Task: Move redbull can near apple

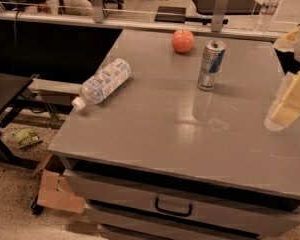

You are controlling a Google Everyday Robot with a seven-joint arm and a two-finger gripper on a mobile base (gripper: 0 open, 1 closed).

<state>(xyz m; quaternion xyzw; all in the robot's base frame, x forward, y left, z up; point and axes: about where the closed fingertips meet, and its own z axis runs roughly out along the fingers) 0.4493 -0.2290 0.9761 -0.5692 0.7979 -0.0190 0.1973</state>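
The redbull can (210,65) stands upright on the grey table top (160,129), towards the back right. The orange-red apple (182,41) sits behind it and a little to the left, near the back edge, a short gap away from the can. My gripper (290,104) is at the right edge of the view, over the table's right side, to the right of the can and well clear of it. It holds nothing that I can see.
A clear plastic water bottle (102,83) lies on its side at the table's left edge. A second bottle (267,5) stands behind the glass rail. A drawer with a handle (172,209) is below the front edge. A cardboard box (52,186) is on the floor.
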